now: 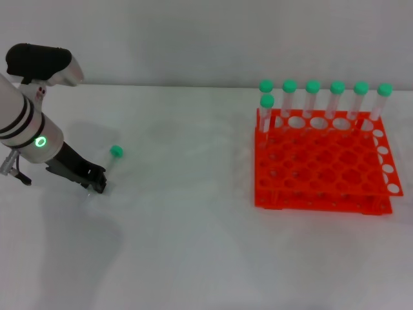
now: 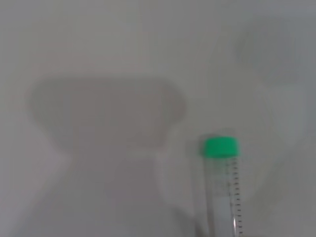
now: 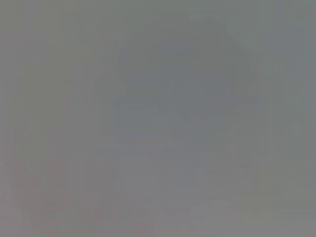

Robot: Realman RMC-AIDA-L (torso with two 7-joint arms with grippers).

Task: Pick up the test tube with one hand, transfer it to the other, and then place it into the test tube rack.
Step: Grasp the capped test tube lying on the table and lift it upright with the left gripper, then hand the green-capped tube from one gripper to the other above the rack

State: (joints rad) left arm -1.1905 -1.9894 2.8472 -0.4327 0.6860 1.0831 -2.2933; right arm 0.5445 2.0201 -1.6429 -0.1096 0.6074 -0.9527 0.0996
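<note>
Here we see the left claw (image 1: pixel 98 183) low on the surface (image 1: pixel 193 245), at the test tube's (image 1: pixel 111 161) base; its grip we cannot tell.

Looks like a lab: bare white table (image 1: pixel 193 245), bright orange-red test tube rack (image 1: pixel 322 168) with green-capped tubes (image 1: pixel 313 97) standing in its back row, and one more test tube (image 2: pixel 224 192) with tiny measuring marks down its side.

Bright, even light; blurred wrist views
</note>
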